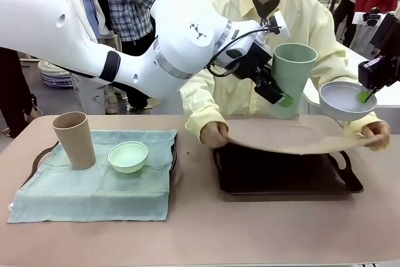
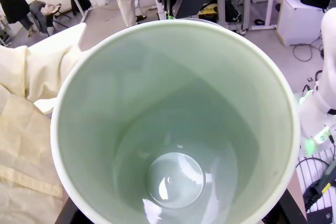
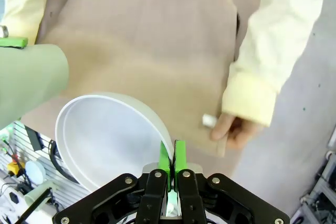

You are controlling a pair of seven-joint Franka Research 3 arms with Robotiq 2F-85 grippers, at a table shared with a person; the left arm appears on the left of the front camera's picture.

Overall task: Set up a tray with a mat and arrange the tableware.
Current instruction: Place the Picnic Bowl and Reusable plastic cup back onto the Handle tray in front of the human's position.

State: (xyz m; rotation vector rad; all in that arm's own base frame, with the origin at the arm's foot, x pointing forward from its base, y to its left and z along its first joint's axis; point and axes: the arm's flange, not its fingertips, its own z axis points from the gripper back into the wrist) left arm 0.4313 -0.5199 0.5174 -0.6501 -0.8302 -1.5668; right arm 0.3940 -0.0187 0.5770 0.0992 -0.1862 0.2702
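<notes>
left claw [image 1: 282,95] grips the sage green tumbler [image 1: 292,67] aloft, right claw [image 3: 172,162] pinches the pale bowl's [image 3: 107,137] rim

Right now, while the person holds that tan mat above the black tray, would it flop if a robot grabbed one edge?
Probably. The tan mat sags in a shallow curve between the person's two hands, so it looks thin and bendy. Held by one edge it would likely droop. It seems light, being held by fingertips alone over the black tray.

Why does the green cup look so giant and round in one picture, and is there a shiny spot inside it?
In the left wrist view, the wide-angle camera sits right above the sage green tumbler, stretching it; light glints on its bottom. In the front view it looks normal-sized.
</notes>
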